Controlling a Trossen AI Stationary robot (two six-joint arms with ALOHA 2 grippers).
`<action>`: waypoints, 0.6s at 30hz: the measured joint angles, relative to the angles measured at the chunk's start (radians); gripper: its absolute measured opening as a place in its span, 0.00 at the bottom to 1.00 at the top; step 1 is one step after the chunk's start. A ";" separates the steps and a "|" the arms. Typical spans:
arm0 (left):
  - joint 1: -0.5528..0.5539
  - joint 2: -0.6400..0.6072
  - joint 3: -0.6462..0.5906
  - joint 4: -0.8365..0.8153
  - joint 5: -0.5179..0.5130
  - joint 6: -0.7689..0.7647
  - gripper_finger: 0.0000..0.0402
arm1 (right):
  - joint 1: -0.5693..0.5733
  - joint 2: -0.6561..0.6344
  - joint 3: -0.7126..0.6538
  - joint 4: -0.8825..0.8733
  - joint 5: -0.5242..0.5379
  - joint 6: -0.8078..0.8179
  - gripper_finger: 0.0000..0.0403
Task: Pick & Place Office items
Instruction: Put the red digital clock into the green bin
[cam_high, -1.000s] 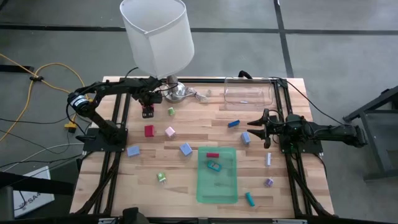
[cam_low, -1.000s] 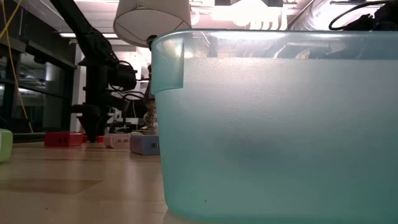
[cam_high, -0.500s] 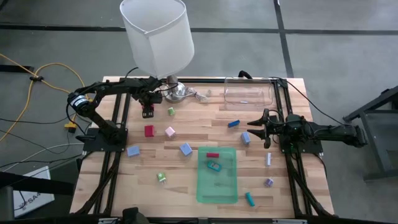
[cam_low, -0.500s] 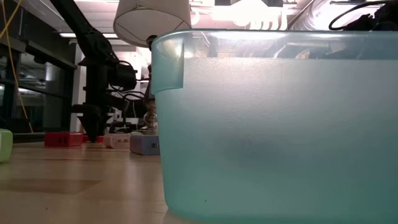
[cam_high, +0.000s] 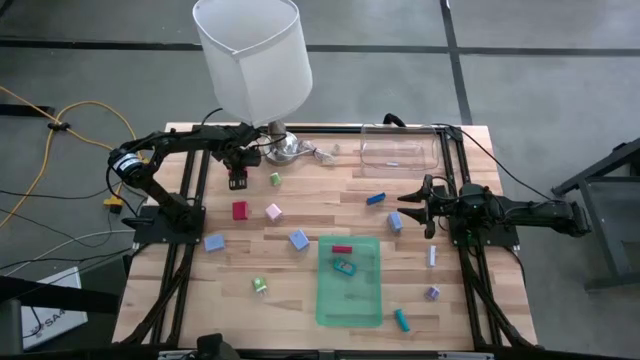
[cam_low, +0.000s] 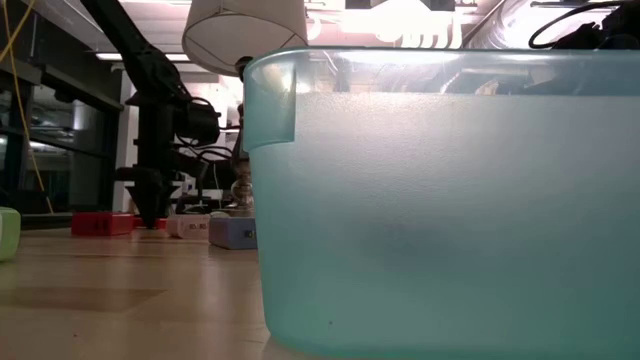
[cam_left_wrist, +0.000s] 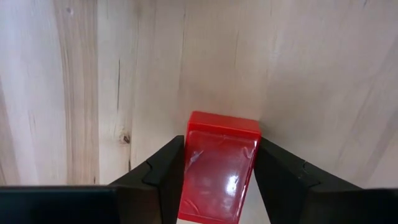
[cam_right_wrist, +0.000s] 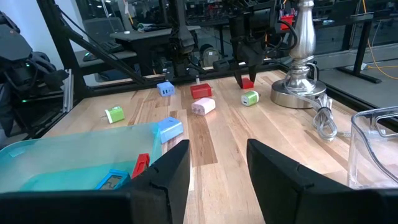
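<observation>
closing left tool (cam_left_wrist: 217, 180) onto red block (cam_left_wrist: 219, 165)

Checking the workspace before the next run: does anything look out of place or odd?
A table lamp stands at the table's far edge, beside the left tool; its shade hides part of the top view. Nothing looks spilled or damaged.

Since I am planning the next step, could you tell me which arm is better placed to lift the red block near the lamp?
Left: the left gripper already straddles the red block.
</observation>
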 joint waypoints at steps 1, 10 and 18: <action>0.000 0.000 0.000 0.000 0.000 0.000 0.40 | 0.000 0.000 0.000 0.000 0.000 0.000 0.36; -0.007 0.000 0.010 -0.053 -0.006 -0.033 0.40 | 0.000 0.000 0.000 0.000 0.000 0.000 0.36; -0.093 -0.022 0.095 -0.163 -0.073 -0.070 0.40 | 0.000 0.000 0.000 0.000 0.000 0.000 0.36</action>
